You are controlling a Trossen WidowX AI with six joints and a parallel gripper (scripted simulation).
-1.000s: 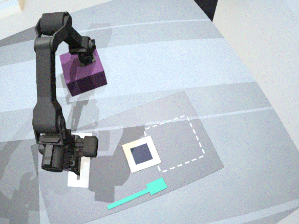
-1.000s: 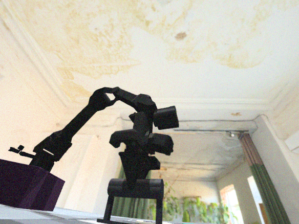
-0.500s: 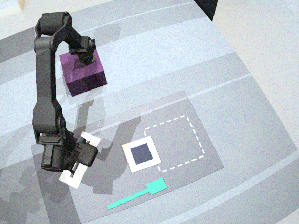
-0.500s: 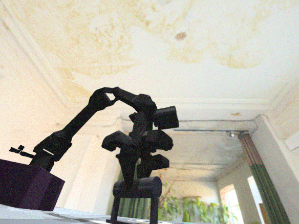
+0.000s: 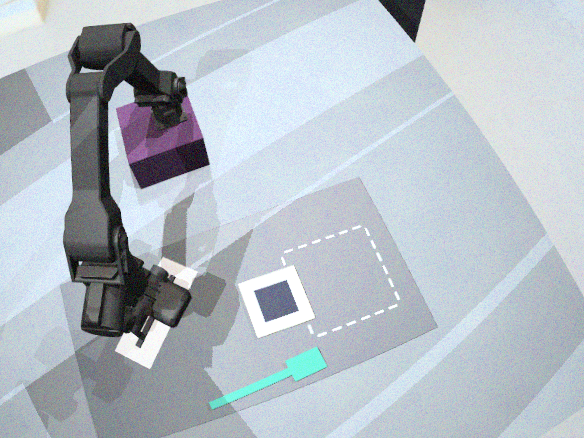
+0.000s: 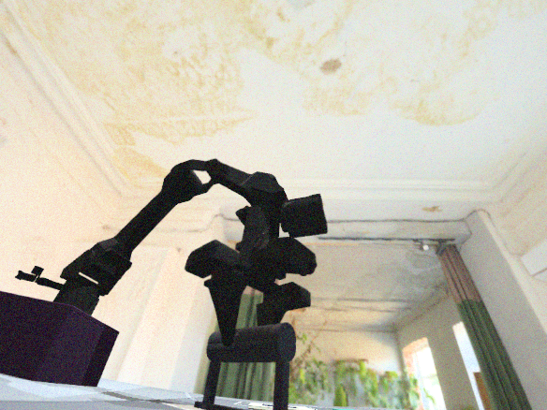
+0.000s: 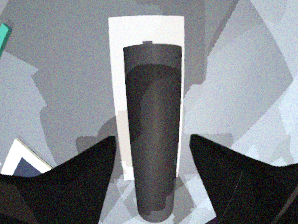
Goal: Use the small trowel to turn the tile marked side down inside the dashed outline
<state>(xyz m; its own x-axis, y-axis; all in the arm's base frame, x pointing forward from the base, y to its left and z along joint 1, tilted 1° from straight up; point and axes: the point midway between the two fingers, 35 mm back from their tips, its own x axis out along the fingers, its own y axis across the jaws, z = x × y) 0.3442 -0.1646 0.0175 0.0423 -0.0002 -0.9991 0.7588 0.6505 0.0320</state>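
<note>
The white tile [image 5: 276,300] [image 7: 20,163] lies on the grey mat [image 5: 350,200] with its dark square mark facing up. It sits at the middle of the left side of the dashed outline [image 5: 328,236], mostly outside it. The trowel, a white blade [image 5: 150,350] [image 7: 147,30] with a dark bar handle [image 7: 154,129] [image 6: 253,342], rests flat at the mat's left edge. My gripper [image 5: 142,332] [image 6: 250,323] [image 7: 153,141] is open. Its fingers stand on either side of the handle, with gaps showing.
A teal flat tool [image 5: 280,375] [image 7: 3,36] with a long thin handle lies on the mat in front of the tile. A purple block [image 5: 160,140] [image 6: 47,337] stands at the back left under the arm's base.
</note>
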